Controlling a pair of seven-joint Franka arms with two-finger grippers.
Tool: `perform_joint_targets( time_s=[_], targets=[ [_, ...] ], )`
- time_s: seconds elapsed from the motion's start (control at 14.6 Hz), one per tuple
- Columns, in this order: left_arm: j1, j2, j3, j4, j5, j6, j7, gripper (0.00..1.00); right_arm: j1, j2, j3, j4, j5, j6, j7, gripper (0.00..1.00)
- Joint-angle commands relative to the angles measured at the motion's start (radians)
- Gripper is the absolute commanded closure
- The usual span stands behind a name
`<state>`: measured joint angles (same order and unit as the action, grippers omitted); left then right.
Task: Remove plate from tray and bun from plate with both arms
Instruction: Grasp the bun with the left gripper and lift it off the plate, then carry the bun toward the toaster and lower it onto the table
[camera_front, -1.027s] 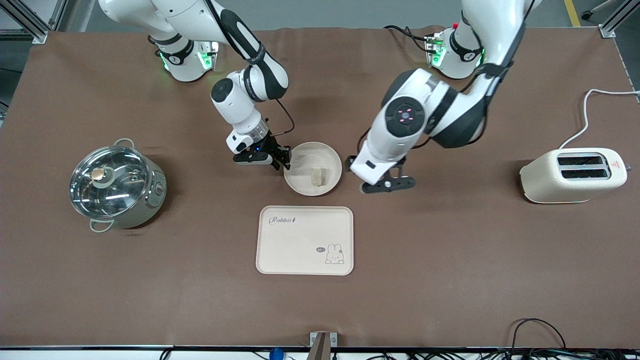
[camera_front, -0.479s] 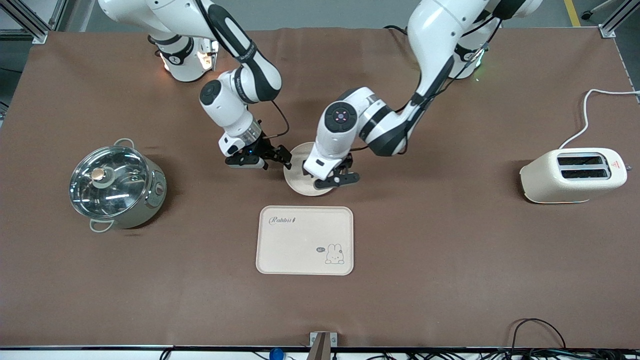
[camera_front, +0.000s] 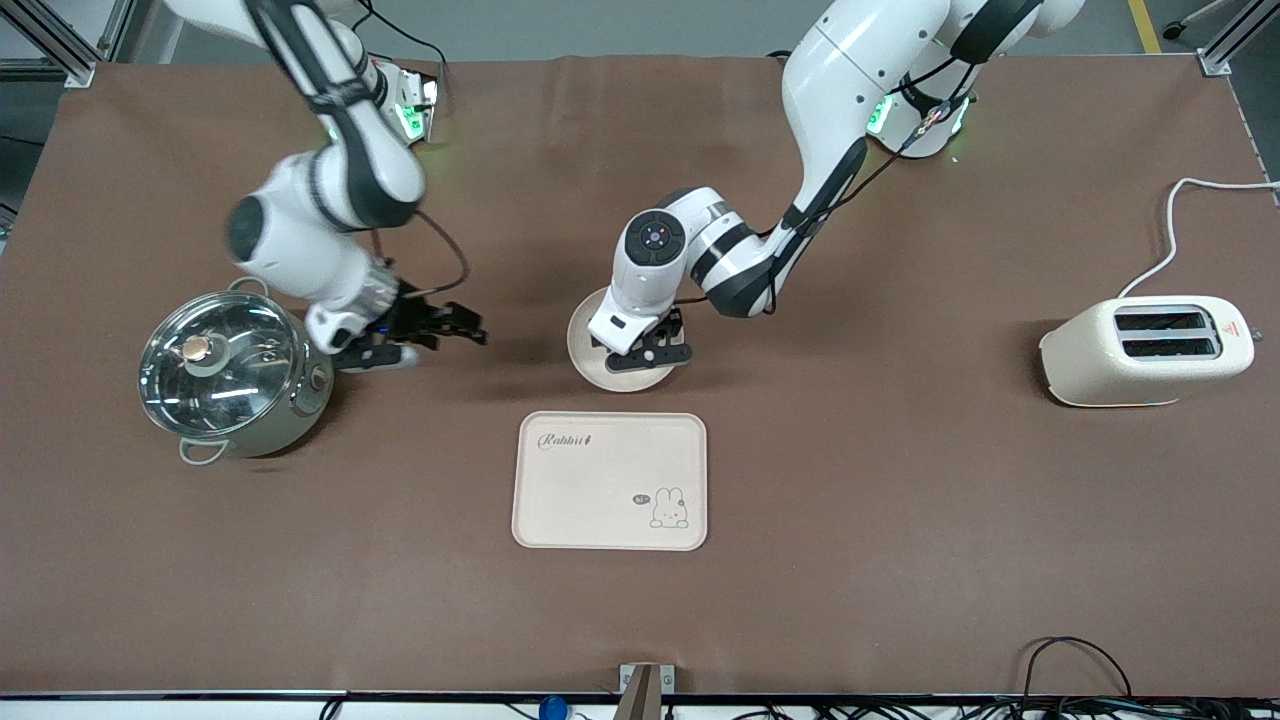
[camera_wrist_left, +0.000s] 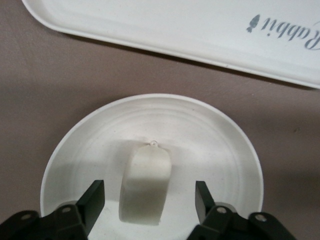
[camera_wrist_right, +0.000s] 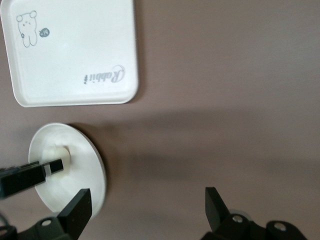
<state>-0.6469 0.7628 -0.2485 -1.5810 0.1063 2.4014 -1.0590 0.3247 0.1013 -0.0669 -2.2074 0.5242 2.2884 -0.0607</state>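
The round, shallow cream-white plate (camera_front: 590, 350) sits on the brown-covered table (camera_front: 900, 520) about midway between its two ends, a little farther from the front camera than the rectangular cream tray with the rabbit drawing (camera_front: 609, 481), the two close but apart. The small pale, rounded bun (camera_wrist_left: 145, 186) lies on the plate, near its middle.

The left arm reaches in from its base at the table's top edge, and the black left gripper (camera_front: 648, 352) is down over the plate. In the left wrist view its jaws stand spread, one finger on each side of the bun, with a gap showing between each fingertip (camera_wrist_left: 92, 200) and the bread, so nothing is pinched.

The right gripper (camera_front: 437, 326) hangs over bare table between the plate and the pale grey-green pot with a glass lid (camera_front: 232, 370), which stands toward the right arm's end. Its jaws are spread wide and hold nothing; the right wrist view looks down on the tabletop with the plate and tray off to one side.

A cream two-slot toaster (camera_front: 1146, 350) with a white cord stands near the left arm's end of the table.
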Motion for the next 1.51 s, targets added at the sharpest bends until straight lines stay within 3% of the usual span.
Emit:
perform_joint_targets(
  time_s=[0.0,0.14,0.27,0.41,0.62,0.89,1.16,1.44],
  targets=[
    [-0.011,0.018,0.011,0.016,0.032,0.007,-0.019,0.40,-0.065,-0.069,-0.042,0.165,-0.178,-0.339,0.059,0.00],
    [-0.008,0.020,0.012,0.018,0.038,0.007,-0.018,0.53,-0.114,-0.124,-0.042,0.302,-0.349,-0.554,0.103,0.00],
    [0.000,0.007,0.018,0.019,0.052,0.005,-0.016,0.63,-0.157,-0.159,-0.040,0.423,-0.435,-0.722,0.122,0.00],
    [0.001,0.001,0.018,0.026,0.055,-0.002,-0.018,0.69,-0.240,-0.231,-0.025,0.451,-0.505,-0.768,0.116,0.00],
    [0.062,-0.057,0.020,0.056,0.056,-0.057,-0.013,0.68,-0.349,-0.285,0.024,0.494,-0.607,-0.782,0.113,0.00],
    [0.266,-0.149,0.018,0.053,0.056,-0.157,0.097,0.68,-0.365,-0.278,0.024,0.549,-0.610,-0.810,0.111,0.00],
    [0.466,-0.117,0.018,0.056,0.121,-0.174,0.198,0.68,-0.363,-0.272,0.027,0.551,-0.609,-0.813,0.110,0.00],
    [0.546,-0.065,0.020,0.047,0.127,-0.174,0.304,0.66,-0.366,-0.270,0.026,0.560,-0.609,-0.820,0.121,0.00]
  ],
)
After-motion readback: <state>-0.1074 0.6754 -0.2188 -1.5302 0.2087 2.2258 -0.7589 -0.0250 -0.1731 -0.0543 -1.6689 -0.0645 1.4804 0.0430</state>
